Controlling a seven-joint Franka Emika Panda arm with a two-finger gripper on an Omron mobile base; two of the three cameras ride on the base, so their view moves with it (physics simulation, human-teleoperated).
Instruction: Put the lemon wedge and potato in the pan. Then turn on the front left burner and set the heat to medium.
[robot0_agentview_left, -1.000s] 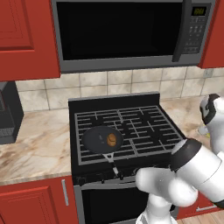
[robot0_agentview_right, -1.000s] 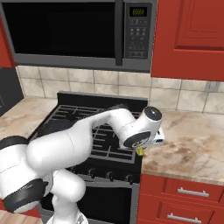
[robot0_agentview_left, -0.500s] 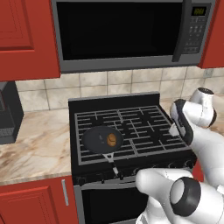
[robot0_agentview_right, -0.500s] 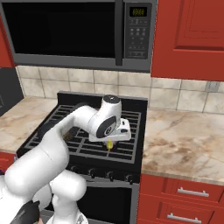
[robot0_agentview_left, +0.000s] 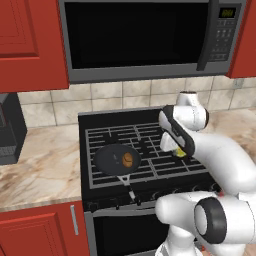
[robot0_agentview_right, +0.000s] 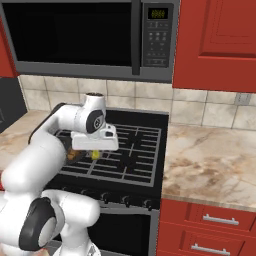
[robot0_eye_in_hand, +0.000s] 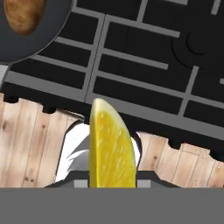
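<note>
Leftward over the stove the gripper (robot0_agentview_right: 95, 154) has swung, jaws clamped on the lemon wedge (robot0_eye_in_hand: 111, 146). Left of the jaws, the potato (robot0_agentview_left: 128, 159) sits in the pan (robot0_agentview_left: 109, 159).

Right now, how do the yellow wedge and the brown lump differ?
The lemon wedge is bright yellow and pointed; the potato is brown-orange and oval. The lemon wedge is clamped in the gripper above the stove grate; the potato lies inside the pan. Both are small foods, far smaller than the pan.
</note>
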